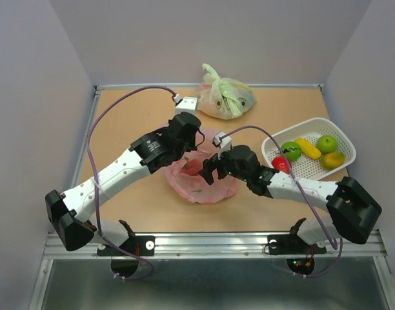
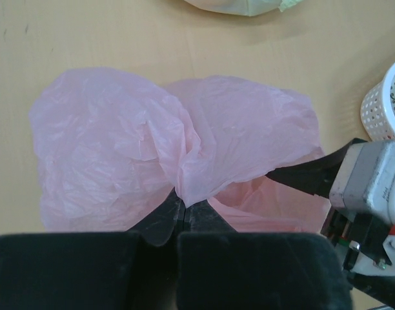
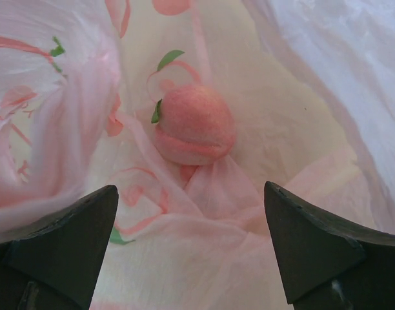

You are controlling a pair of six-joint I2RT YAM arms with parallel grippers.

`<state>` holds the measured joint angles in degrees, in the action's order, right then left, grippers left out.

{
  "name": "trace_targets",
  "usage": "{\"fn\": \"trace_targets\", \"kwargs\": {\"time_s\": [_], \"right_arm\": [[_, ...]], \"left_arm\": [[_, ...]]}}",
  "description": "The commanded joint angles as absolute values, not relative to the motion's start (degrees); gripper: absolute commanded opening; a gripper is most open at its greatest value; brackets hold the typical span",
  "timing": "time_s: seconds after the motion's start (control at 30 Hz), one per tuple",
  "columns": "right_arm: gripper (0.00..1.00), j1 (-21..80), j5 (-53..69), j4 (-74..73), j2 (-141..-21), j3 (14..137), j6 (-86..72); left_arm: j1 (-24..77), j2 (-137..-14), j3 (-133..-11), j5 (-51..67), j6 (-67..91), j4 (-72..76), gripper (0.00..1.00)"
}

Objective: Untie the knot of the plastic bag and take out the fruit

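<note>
The pink plastic bag (image 1: 201, 181) lies open in the middle of the table. My left gripper (image 2: 180, 205) is shut on a pinched fold of the bag (image 2: 152, 148) and holds it up. My right gripper (image 3: 191, 219) is open, its jaws wide apart, reaching inside the bag's mouth (image 1: 210, 169). A pinkish peach-like fruit (image 3: 192, 124) lies inside the bag just ahead of the right fingers. A green apple (image 1: 326, 143), a yellow banana (image 1: 308, 148), a melon (image 1: 290, 150), a red apple (image 1: 281, 165) and an orange-yellow piece (image 1: 334, 160) lie in the white basket (image 1: 340, 135).
A pale green knotted bag (image 1: 224, 98) with fruit inside sits at the back middle. The white basket stands at the right, close to the right arm. The small white block at the back, left of the green bag, is part of my left gripper.
</note>
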<state>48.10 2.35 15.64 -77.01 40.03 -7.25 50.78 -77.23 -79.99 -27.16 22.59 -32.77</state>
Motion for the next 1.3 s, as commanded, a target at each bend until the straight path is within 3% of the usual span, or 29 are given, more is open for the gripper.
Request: {"fn": "trace_targets", "kwargs": {"time_s": [0.0,0.47,0.87,0.97,1.03,1.07,1.1,1.2,1.27], "right_arm": [[0.99,49.30,3.87,26.27,-80.41,43.94,-7.30],[1.00,51.24,-3.08,47.01,-96.14,45.87,-10.46],[0.94,52.12,-5.36,50.19,-106.26,47.20,-11.86],[0.83,52.12,-5.19,50.36,-105.82,45.71,-12.13],[0.65,52.12,-5.01,50.45,-105.38,44.48,-12.13],[0.49,52.12,-4.84,50.45,-104.68,44.12,-12.13],[0.40,52.12,-4.83,50.45,-104.07,43.60,-11.95],[0.16,52.21,-4.40,50.45,-101.18,41.67,-11.87],[0.09,52.12,-4.13,50.36,-99.41,40.61,-11.78]], "left_arm": [[50.71,-72.69,-77.44,-28.39,23.47,-30.85,0.00],[50.80,-70.14,-73.83,-24.79,23.56,-28.04,0.00],[50.80,-70.40,-73.30,-25.84,22.85,-27.07,0.00],[50.89,-70.58,-72.77,-27.77,22.76,-27.16,0.00],[50.80,-70.58,-72.25,-28.56,22.85,-27.16,0.00],[50.80,-70.58,-71.99,-28.74,22.85,-27.25,0.00],[50.80,-70.66,-71.81,-29.35,22.85,-27.07,0.00],[50.63,-70.84,-71.28,-31.54,22.41,-27.07,0.00],[49.58,-70.93,-71.10,-32.08,22.06,-27.16,0.00]]}}
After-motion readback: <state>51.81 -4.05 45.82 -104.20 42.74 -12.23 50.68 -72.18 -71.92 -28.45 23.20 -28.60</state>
